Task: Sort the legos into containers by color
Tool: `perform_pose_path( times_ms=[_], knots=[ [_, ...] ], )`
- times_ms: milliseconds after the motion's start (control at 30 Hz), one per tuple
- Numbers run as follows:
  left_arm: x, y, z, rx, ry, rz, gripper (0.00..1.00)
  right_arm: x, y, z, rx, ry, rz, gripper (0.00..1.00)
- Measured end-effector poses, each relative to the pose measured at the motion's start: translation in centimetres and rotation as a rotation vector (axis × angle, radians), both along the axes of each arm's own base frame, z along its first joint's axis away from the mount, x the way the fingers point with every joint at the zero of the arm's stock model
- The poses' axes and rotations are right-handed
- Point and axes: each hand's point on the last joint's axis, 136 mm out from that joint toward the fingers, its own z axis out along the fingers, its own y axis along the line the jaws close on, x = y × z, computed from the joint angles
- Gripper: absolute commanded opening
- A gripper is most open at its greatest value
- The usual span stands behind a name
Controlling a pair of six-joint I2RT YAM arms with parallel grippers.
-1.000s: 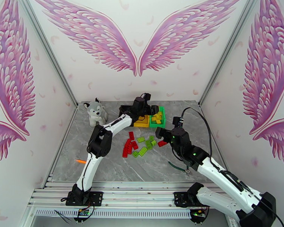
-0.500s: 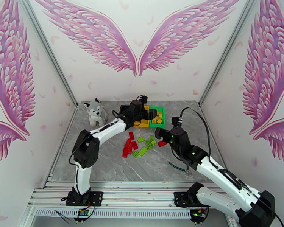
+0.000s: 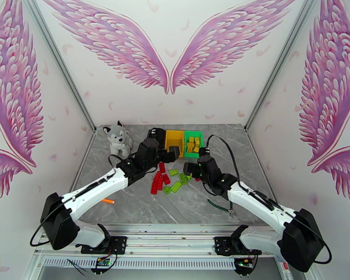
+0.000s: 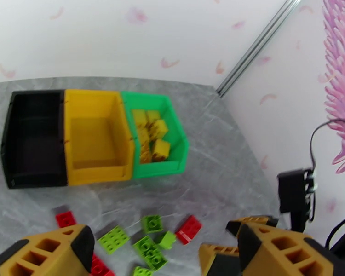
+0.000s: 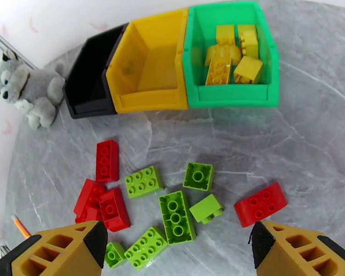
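Along the far edge of the grey table (image 3: 142, 208), seen from above, the black bin (image 3: 156, 133), yellow bin (image 3: 174, 133) and green bin (image 3: 193, 132) stand touching in a row, with a plush husky (image 3: 117, 138) well to their left. Nearer the arms, a loose pile of red and light green legos (image 3: 170, 180) lies on the table, the left hand (image 3: 171, 155) at its far side and the right hand (image 3: 190, 170) at its right side. From the left wrist, the left hand (image 4: 149, 251) is spread wide with nothing between its fingers, and red and green bricks lie on the table beneath it; beyond them, yellow bricks (image 4: 152, 134) sit inside the green bin (image 4: 158, 169). From the right wrist, the right hand (image 5: 179, 244) is likewise wide and holds nothing, hanging over a long green brick (image 5: 176, 217). A red arched brick (image 5: 261, 204) lies near its right finger, more red bricks (image 5: 107, 160) lie toward its left finger, and the husky rests beside the black bin (image 5: 87, 95).
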Motion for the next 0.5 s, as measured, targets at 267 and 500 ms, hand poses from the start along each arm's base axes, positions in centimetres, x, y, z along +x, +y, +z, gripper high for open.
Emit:
perform_pose_path(
  times_ms=[267, 500],
  knots=[
    [-1.9, 7.1, -5.4, 0.124, 0.035, 0.141, 0.95, 0.5, 1.0, -1.7, -0.022, 0.048, 0.018, 0.86],
    [-1.0, 9.9, -7.3, 0.138, 0.069, 0.202, 0.95, 1.4, 1.9, -3.5, -0.056, 0.094, 0.025, 0.83]
  ],
)
